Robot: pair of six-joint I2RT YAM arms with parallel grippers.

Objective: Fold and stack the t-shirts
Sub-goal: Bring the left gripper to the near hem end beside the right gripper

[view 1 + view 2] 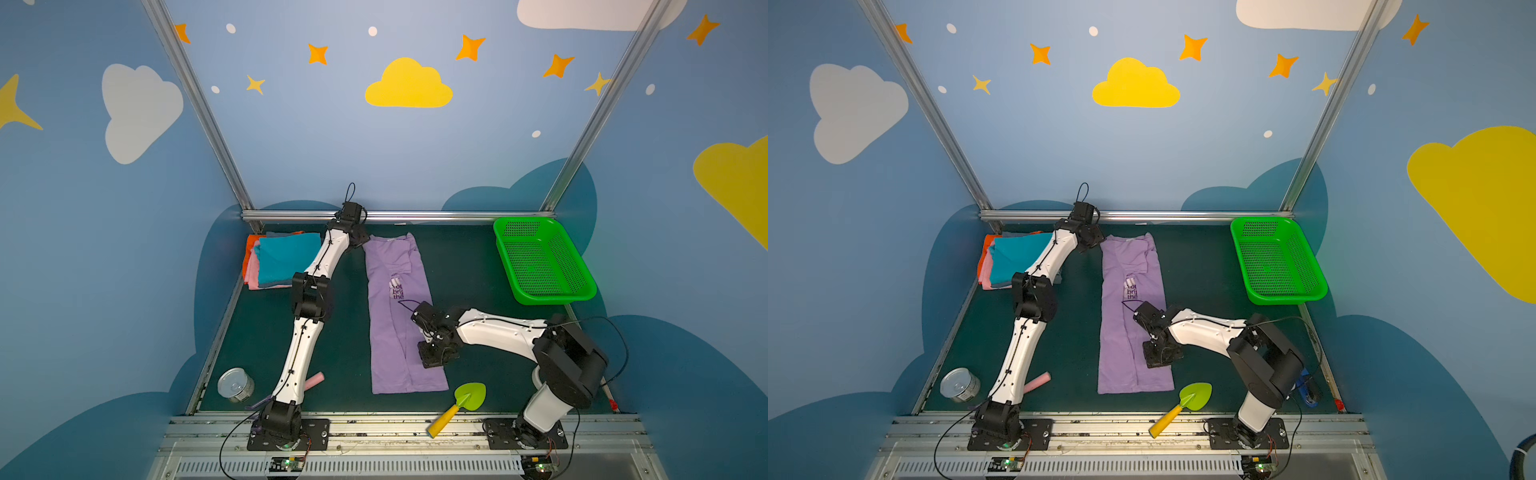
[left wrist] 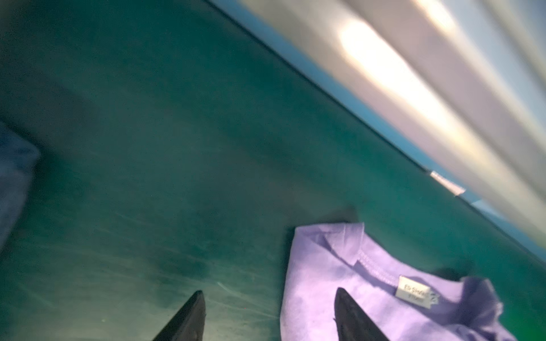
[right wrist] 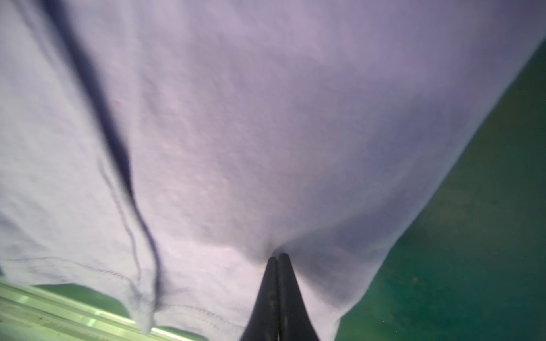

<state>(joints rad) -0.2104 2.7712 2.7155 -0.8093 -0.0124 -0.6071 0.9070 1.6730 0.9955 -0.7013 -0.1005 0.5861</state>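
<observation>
A lavender t-shirt, folded into a long strip, lies on the tabletop, its long axis running from the near edge to the far rail. The left gripper, jaws wide, straddles its far collar corner. The right gripper, closed, touches its near half.

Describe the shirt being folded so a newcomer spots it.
On the dark green tabletop, look between the stack of folded shirts and the green perforated plastic basket. The long lavender cloth t-shirt lies there, alone outside the stack, with dark lettering.
</observation>
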